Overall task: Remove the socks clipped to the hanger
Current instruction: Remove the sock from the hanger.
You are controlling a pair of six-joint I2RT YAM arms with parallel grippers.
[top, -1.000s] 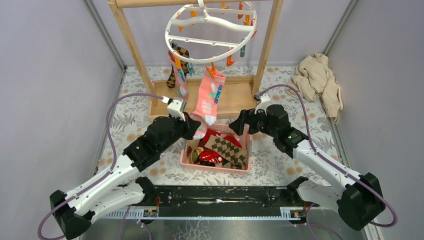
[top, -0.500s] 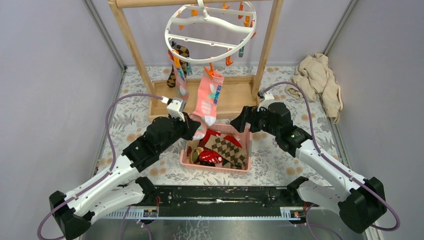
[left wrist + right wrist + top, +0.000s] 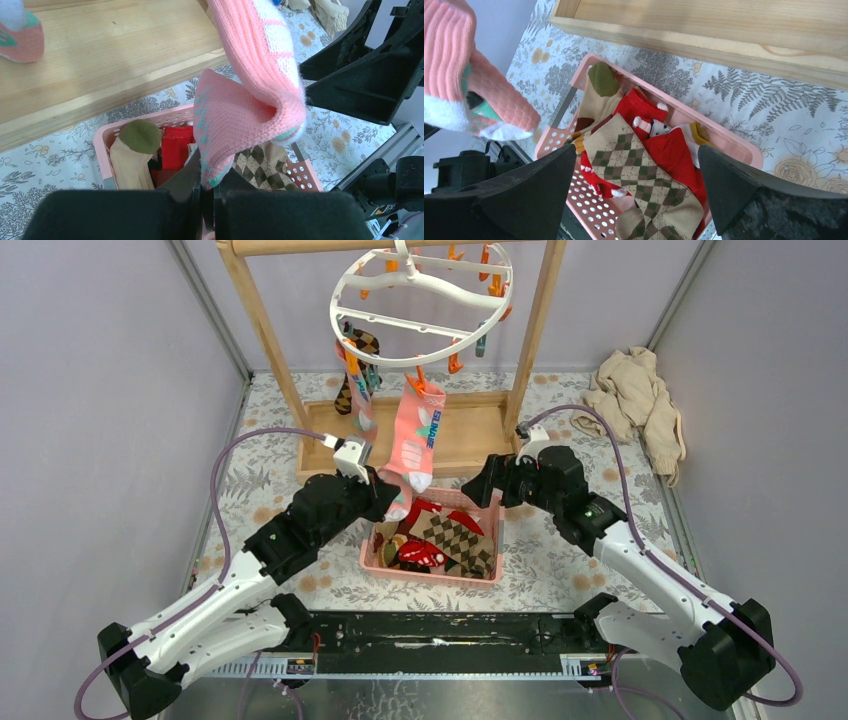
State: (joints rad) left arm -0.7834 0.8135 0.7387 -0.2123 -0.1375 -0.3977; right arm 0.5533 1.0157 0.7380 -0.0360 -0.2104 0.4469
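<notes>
A: Item one, the hanger (image 3: 408,276): where is it listed?
B: Hung from the top bar of the wooden rack (image 3: 262,328), at the back of the worktop (image 3: 255,485). A white ring, tilted; orange and teal clips are seen round its rim.
A: Socks on it?
B: Three are counted. A pink sock (image 3: 420,430) with white and green marks is held at its cuff by an orange clip (image 3: 421,383) on the near rim. To its left a second pinkish patterned sock (image 3: 360,400) is clipped, and a dark checked sock (image 3: 344,397) is hung just behind that one.
A: Left claw (image 3: 392,502)?
B: Closed on the toe end of the pink sock. In the left wrist view the knit is seen pinched between the fingers (image 3: 187,182), and the foot is folded back above them.
A: Right claw (image 3: 492,483)?
B: Spread wide, nothing held. It is placed above the far right corner of the pink basket (image 3: 432,577), apart from the pink sock.
A: Basket contents?
B: A brown-beige argyle sock (image 3: 455,538) is laid on top, with red socks with white marks (image 3: 420,553) beside and beneath it, and a tan sock with an olive toe (image 3: 135,150) at the left end. The basket is set on the worktop just in front of the rack's base.
A: Other entries?
B: A beige cloth heap (image 3: 640,405), at the far right corner.
</notes>
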